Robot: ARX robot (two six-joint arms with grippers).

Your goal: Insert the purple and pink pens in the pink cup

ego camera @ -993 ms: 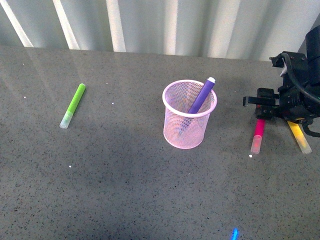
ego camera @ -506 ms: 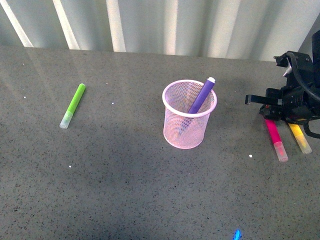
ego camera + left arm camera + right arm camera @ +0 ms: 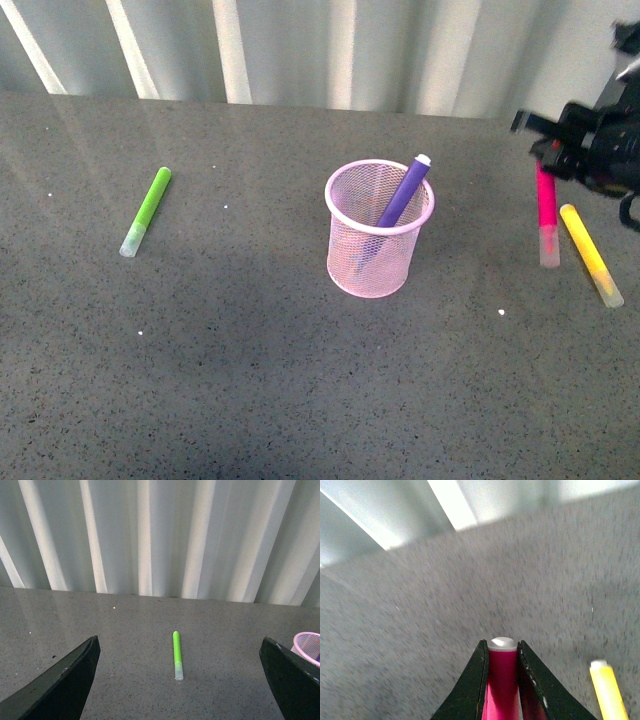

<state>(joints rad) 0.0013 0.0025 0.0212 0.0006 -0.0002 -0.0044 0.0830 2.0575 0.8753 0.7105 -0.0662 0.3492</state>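
The pink cup [image 3: 379,228] stands upright at the table's middle, and the purple pen [image 3: 404,190] leans inside it with its white tip over the rim. At the far right, my right gripper [image 3: 547,160] is shut on the pink pen [image 3: 547,215], which hangs nearly upright above the table with its clear cap down. In the right wrist view the pink pen [image 3: 503,680] is clamped between the two black fingers [image 3: 472,685] of the right gripper [image 3: 502,652]. My left gripper [image 3: 180,680] is open over bare table, and the pink cup's rim [image 3: 309,647] shows at the edge of its view.
A lime-green marker [image 3: 146,211] lies on the table at the left, also seen between the left fingers as the green marker [image 3: 177,655]. A yellow marker [image 3: 590,254] lies flat beside the hanging pink pen, and the yellow marker [image 3: 608,690] shows in the right wrist view. A corrugated wall [image 3: 330,50] backs the table.
My right gripper has risen with the pink pen, lifting it off the table and swinging it from slanted to nearly upright. The yellow marker is now uncovered. Cup and purple pen are unmoved.
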